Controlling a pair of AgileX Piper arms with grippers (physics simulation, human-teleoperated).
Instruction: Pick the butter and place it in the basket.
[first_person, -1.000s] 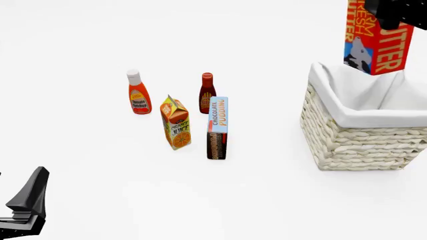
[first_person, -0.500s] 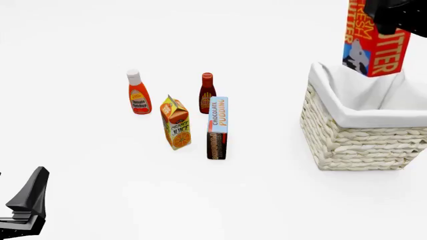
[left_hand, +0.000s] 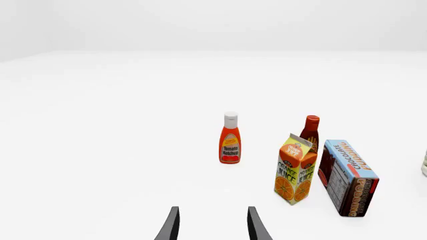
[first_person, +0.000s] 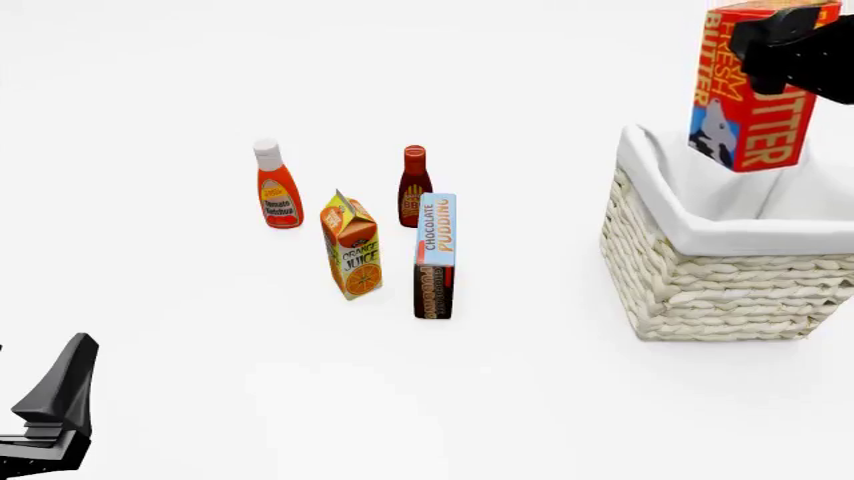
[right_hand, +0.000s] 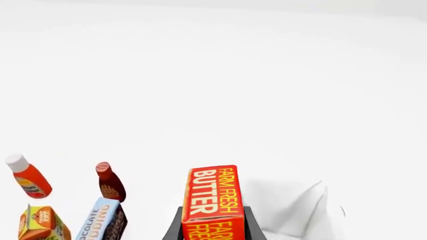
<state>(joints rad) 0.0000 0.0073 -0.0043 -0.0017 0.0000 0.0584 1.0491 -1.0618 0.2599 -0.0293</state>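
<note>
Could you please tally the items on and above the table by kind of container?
Bottles: 2, the ketchup bottle and the dark sauce bottle
Boxes and cartons: 3, the orange juice carton, the chocolate pudding box, the butter
Baskets: 1, the basket
Total: 6

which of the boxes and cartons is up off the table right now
The butter: the right gripper holds it above the basket.

You're in a bare simulated test scene, not a real room: a seamless white table (first_person: 174, 380) fades into white background with only a faint edge and corner visible. The only props are groceries mid-surface: ketchup bottle (first_person: 278, 186), dark sauce bottle (first_person: 414, 186), orange juice carton (first_person: 352, 246), chocolate pudding box (first_person: 434, 257), plus a wicker basket (first_person: 721, 280) toward the right and the butter held above it.
</note>
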